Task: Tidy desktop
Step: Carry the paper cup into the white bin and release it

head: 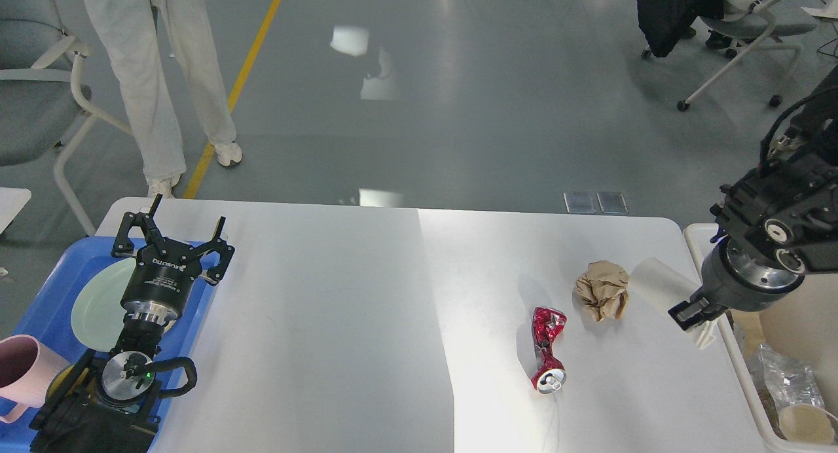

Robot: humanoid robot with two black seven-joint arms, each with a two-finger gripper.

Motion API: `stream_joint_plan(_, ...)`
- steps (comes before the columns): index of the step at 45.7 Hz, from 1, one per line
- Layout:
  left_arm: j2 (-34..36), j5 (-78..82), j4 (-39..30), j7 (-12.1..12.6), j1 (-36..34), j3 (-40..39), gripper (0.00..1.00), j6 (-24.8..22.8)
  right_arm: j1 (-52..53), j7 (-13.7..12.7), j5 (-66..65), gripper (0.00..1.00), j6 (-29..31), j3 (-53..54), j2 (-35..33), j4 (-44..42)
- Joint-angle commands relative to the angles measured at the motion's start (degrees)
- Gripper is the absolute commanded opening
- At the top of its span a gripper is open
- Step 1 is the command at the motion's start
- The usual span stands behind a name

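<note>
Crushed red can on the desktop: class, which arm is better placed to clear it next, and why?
Probably the right. The crushed red can lies on the desktop's right half. The right gripper holds a white paper cup beside the bin; the left gripper hovers far across over the blue tray.

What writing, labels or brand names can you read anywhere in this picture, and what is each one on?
"ROBOTIQ", seen upside down: white lettering on the black body of the left gripper.
Smaller white print under it: too small to read.
Crushed red can: no readable print.
Right gripper: no text visible.
</note>
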Motion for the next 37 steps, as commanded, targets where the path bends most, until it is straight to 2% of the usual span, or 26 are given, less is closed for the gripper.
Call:
stream_joint_plan(1, -0.1, 0.0, -0.1, 0.0, 0.0, 0.0, 0.97, 0.0, 0.0, -0.9, 14.1, 0.0, 1.0, -0.7, -0.2, -1.4)
stream_joint_plan(9, 0.0, 0.0, -0.1, 0.0, 0.0, 0.0, 0.97, 0.0, 0.1, -2.8, 29.1, 0.0, 4.9, -3.5, -0.1, -1.3)
stream_joint_plan(20, 0.0, 0.0, 0.0, -0.1, 0.0, 0.0, 0.97, 0.0, 0.0, -3.1, 32.9, 0.0, 5.3, -9.7, -4.9, -5.7)
stream_joint_plan(25, -0.1, 0.0, 0.0, 0.0, 0.0, 0.0, 0.97, 0.0, -4.0, -3.2, 32.3, 0.0, 5.1, -11.2, -9.3, -12.5)
stream_joint_plan(30, 0.0, 0.0, 0.0, 0.0, 0.0, 0.0, 0.97, 0.0, -14.2, -3.3, 32.2, 0.0, 5.4, -9.9, -14.0, -22.8)
stream_joint_plan(37, 0.0, 0.0, 0.0, -0.1, 0.0, 0.0, 0.97, 0.0, -31.2, -3.4, 32.3, 0.0, 4.6, -2.6, -18.3, -38.0)
